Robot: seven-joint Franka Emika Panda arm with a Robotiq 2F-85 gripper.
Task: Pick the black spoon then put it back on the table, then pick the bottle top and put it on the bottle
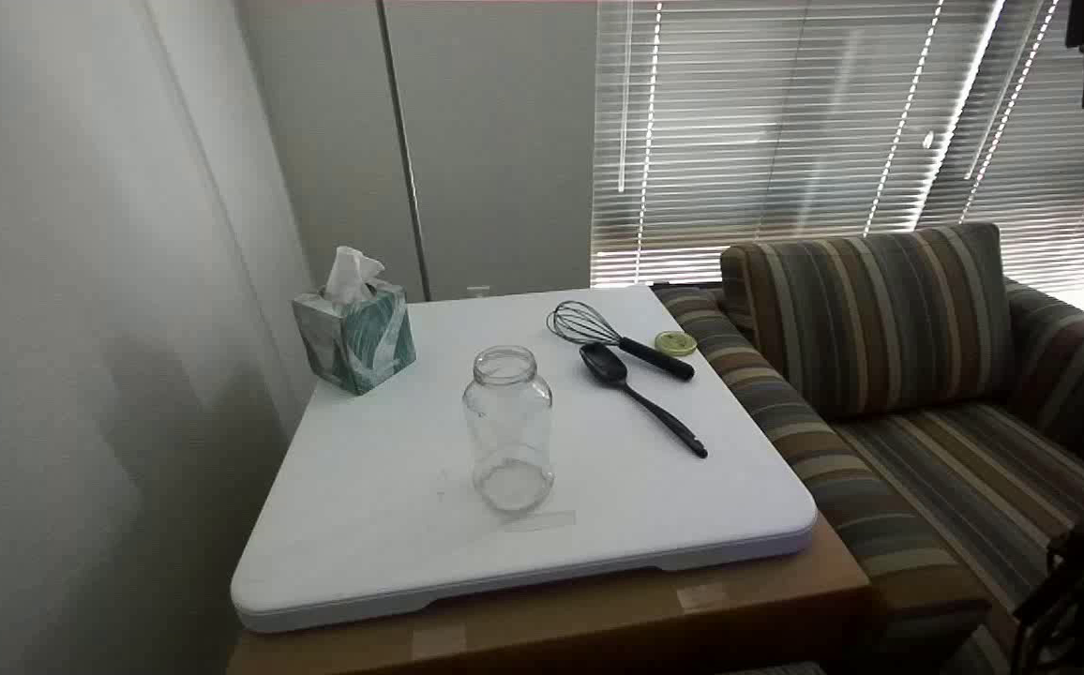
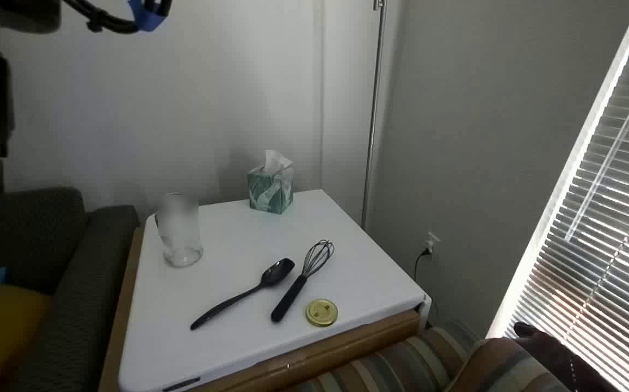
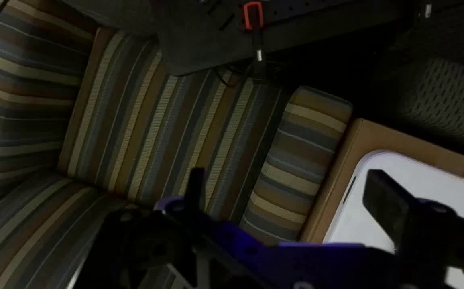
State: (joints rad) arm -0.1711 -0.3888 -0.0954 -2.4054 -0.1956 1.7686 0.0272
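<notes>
One counter (image 2: 233, 234) bears one spoon (image 2: 271, 276), one whisk (image 2: 296, 288), one bottle (image 1: 510, 431), one bottle top (image 2: 321, 312) and one tissue box (image 2: 271, 191). Two jaws stand wide apart.

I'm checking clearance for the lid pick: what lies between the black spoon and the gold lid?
The black-handled wire whisk lies between the black spoon and the gold lid, in both exterior views.

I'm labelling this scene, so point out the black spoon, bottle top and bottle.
Black spoon (image 2: 244, 295), in an exterior view: on its handle.
Bottle top (image 2: 321, 312), in an exterior view: on its round face.
Bottle (image 1: 509, 427), in an exterior view: on its glass body.
</notes>
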